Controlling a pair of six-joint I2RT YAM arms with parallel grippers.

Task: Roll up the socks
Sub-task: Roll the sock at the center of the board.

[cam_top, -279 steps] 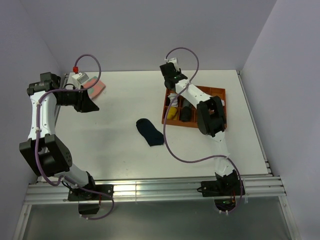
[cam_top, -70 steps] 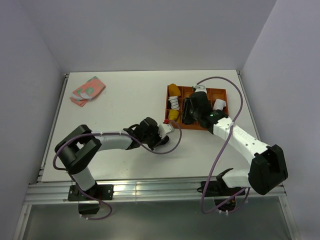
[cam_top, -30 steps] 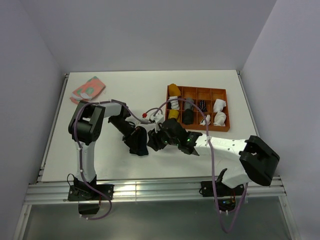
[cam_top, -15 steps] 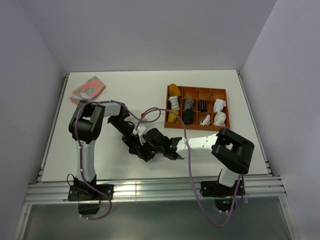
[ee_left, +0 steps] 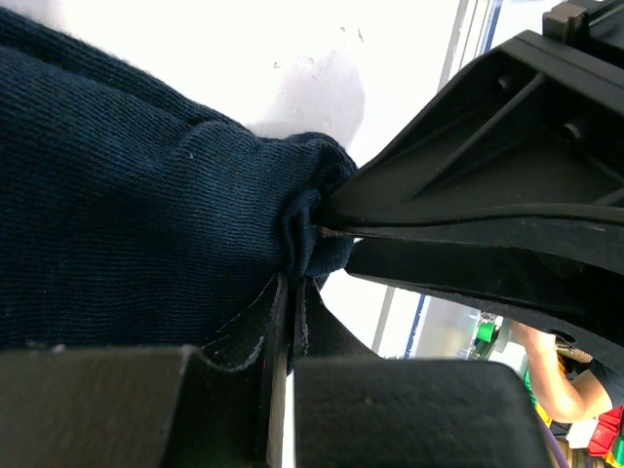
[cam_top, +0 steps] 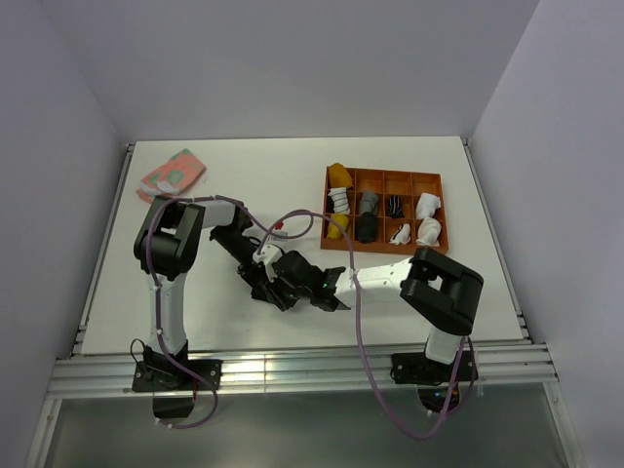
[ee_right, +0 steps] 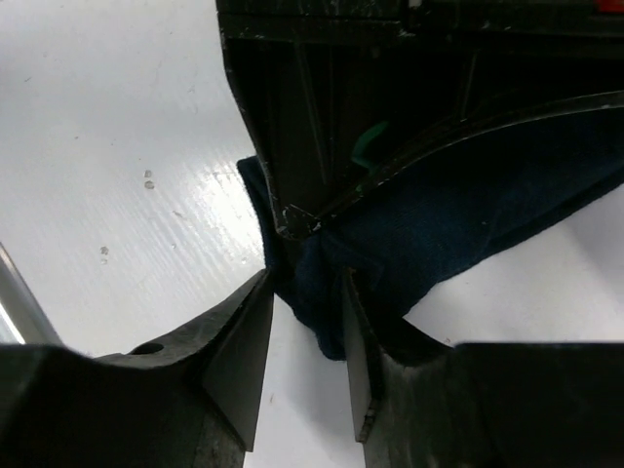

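Since the left gripper (ee_left: 283,292) pinches the navy sock (ee_left: 127,214) near the tabletop's (cam_top: 214,331) near edge and the right gripper (ee_right: 304,292) is closing around the same corner, the 2 could bump and tug it loose.

Desk (cam_top: 283,166): white and flat, with pale walls along its left, far and right sides.
Far left corner: a pink-and-green folded cloth (cam_top: 173,175) lies flat, well apart from everything else.
Far right: an orange tray (cam_top: 395,173), divided into compartments, sits flat with its long side running left to right.
Middle, toward the near side: a navy sock (ee_left: 117,224) lies on the surface, one end gathered into a bunch; it is nearer and further left than the tray, not touching it.
Surface marks: a few small specks (ee_right: 148,180) beside the sock.
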